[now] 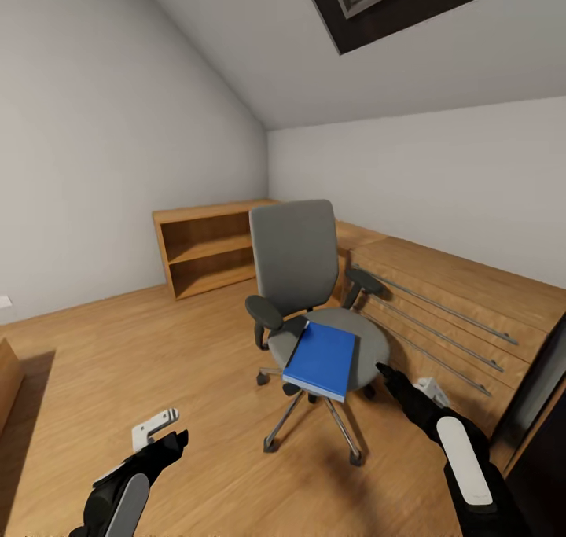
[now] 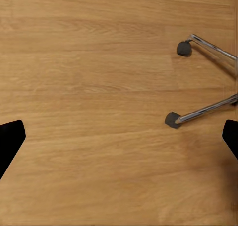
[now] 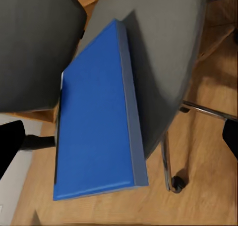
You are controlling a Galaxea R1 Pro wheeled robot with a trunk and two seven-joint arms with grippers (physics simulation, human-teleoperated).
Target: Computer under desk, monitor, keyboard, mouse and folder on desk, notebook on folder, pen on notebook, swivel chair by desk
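Observation:
A grey swivel chair (image 1: 297, 263) stands mid-room on the wood floor, and a blue folder (image 1: 321, 360) lies flat on its seat, overhanging the front edge. My right gripper (image 1: 399, 380) is open just right of the seat's front, close to the folder's corner. In the right wrist view the folder (image 3: 94, 132) lies between the spread fingers (image 3: 10, 144). My left gripper (image 1: 167, 441) hangs open over bare floor, left of the chair's base. Two chair legs with castors (image 2: 173, 119) appear in the left wrist view. Computer, monitor, keyboard, mouse, notebook and pen are out of view.
A low open wooden shelf unit (image 1: 208, 250) stands against the back wall behind the chair. A wooden cabinet with long metal handles (image 1: 456, 309) runs along the right. A dark panel (image 1: 542, 388) rises at the right edge. Wooden furniture (image 1: 8, 372) pokes in at left.

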